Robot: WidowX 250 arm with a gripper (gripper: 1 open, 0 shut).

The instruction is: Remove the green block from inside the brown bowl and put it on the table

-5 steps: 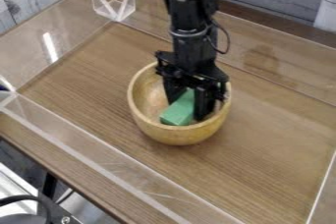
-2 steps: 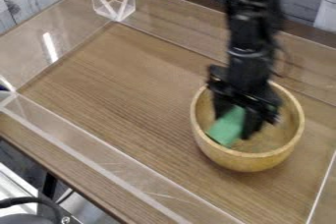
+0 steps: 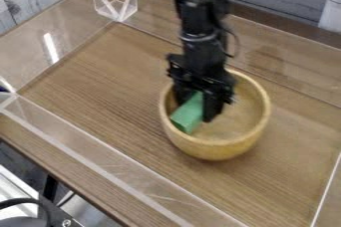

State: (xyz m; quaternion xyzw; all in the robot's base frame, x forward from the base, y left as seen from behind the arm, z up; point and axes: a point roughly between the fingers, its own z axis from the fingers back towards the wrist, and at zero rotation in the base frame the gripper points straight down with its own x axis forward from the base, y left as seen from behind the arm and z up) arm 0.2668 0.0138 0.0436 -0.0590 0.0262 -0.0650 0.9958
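One green block [image 3: 188,113] tilted lengthwise, upper end between closed fingers [image 3: 202,98], inside brown bowl [image 3: 226,143].

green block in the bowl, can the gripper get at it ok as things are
Probably yes: the gripper already reaches down inside the brown bowl, jaws shut on the green block. Nothing else sits in the way.

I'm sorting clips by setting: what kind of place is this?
Probably a robot lab workbench: a wooden table fenced by clear acrylic walls, with a black gripper reaching into a brown bowl.
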